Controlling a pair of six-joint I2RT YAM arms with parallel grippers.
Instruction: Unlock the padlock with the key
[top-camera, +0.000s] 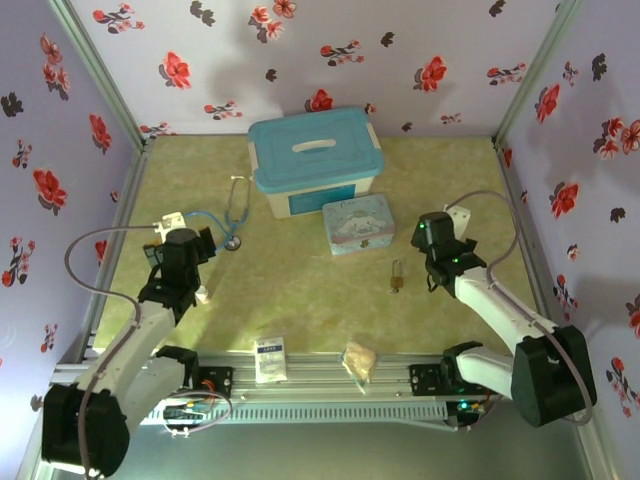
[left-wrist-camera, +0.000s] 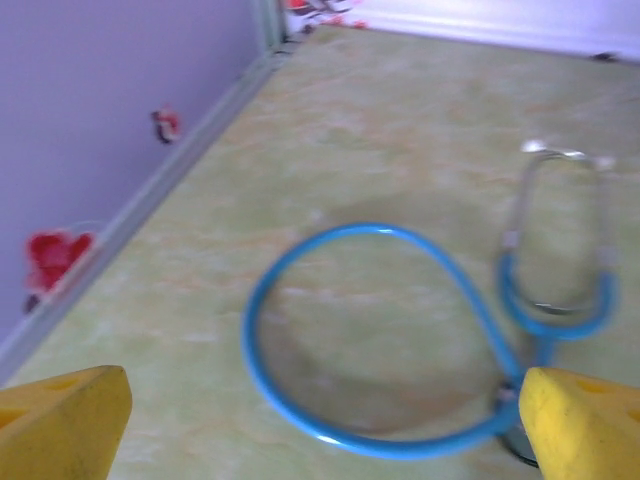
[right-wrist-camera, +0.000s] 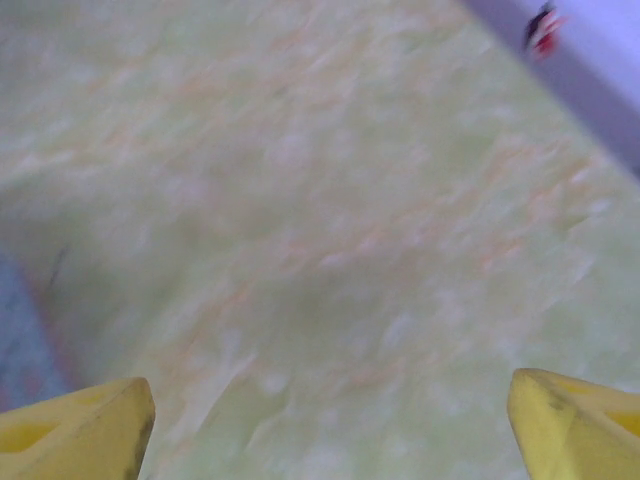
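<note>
On the green table (top-camera: 300, 300), right of centre: padlock (top-camera: 397, 277), small and brass, lying alone on bare surface. Sits near the tin (top-camera: 359, 224), in front of it and slightly to its right, not touching. Lies between the tin and the near rail (top-camera: 320, 385), left of the right arm's forearm and well apart from the left arm. Up beside the tin's right edge: right gripper (top-camera: 428, 232), behind and to the right of the padlock, apart from it. From the right wrist: yellow fingers (right-wrist-camera: 75, 425) spread wide at the lower corners, nothing between them but blurred green table; holds nothing. Over the left side of the table: left gripper (top-camera: 203, 244), pointed toward the stethoscope (top-camera: 228, 222). From the left wrist: fingers (left-wrist-camera: 60, 425) also wide apart and empty, with the stethoscope's blue tube looping on the table just ahead and its silver earpieces to the right. Just behind the tin: blue box (top-camera: 315, 160) with a white handle. Beside the left arm: small white cylinder (top-camera: 203, 294). At the near edge, by the rail: white packet (top-camera: 269, 360) and tan packet (top-camera: 360, 360), side by side but apart, well clear of the padlock.
</note>
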